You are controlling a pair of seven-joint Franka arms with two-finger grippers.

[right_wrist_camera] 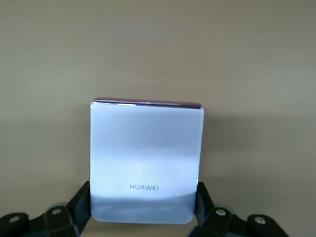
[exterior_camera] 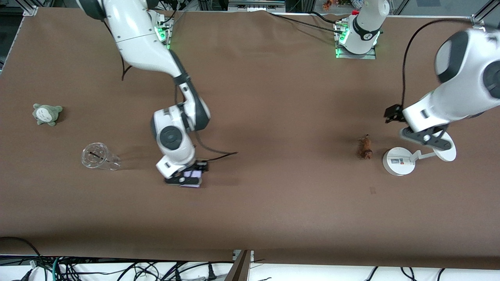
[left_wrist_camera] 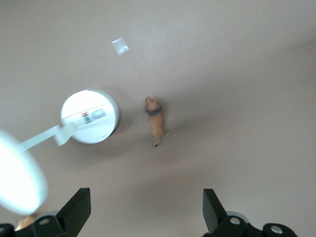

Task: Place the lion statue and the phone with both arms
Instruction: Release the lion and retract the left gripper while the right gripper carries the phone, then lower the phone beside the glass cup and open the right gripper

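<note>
The lion statue, a tiny reddish-brown figurine, lies on the brown table toward the left arm's end, beside a white stand. My left gripper hangs open and empty over that stand. In the left wrist view the lion statue lies apart from the open left gripper. The phone is a pale lavender rectangle marked HUAWEI. My right gripper is shut on its two side edges. In the front view the right gripper holds the phone low over the table, beside a clear glass.
A white round-based stand with a disc stands next to the lion statue. A clear glass stands upright and a grey-green plush sits toward the right arm's end. A cable trails from the right wrist.
</note>
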